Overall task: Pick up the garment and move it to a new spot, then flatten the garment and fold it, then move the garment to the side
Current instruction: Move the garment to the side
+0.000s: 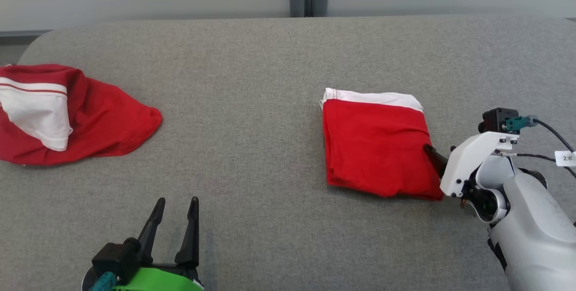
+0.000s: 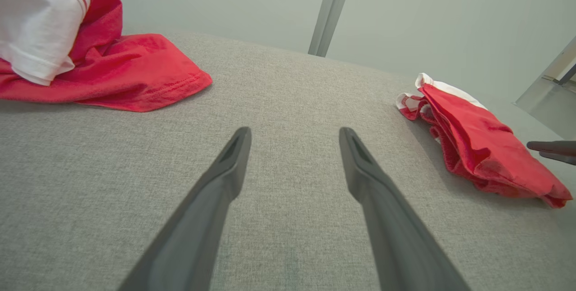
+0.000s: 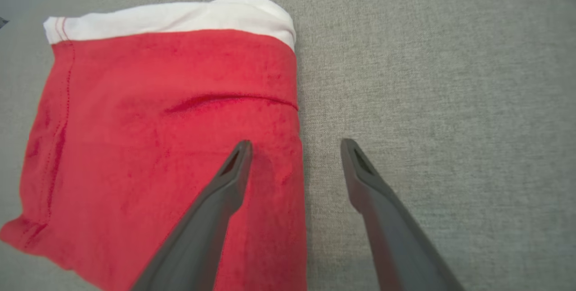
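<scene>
There's the folded red cloth garment with a white band [image 1: 373, 147], squared off at 3 o'clock on the grey fabric-covered table [image 1: 252, 102]. Folding looks done! The right gripper [image 3: 295, 143] sits at its 4 o'clock edge, jaws apart and straddling the side fold, likely lining up the sideways move. The left gripper [image 1: 177, 200] hovers at 7 o'clock, jaws apart, empty. A crumpled red-and-white shirt [image 1: 103, 120] lies at 9 o'clock.

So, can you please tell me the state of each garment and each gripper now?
folded garment: folded into a rectangle, lying flat, not gripped.
crumpled garment: unfolded, bunched up, lying loose.
left gripper: open, empty.
right gripper: open, one finger over the folded garment's edge, gripping nothing.
</scene>
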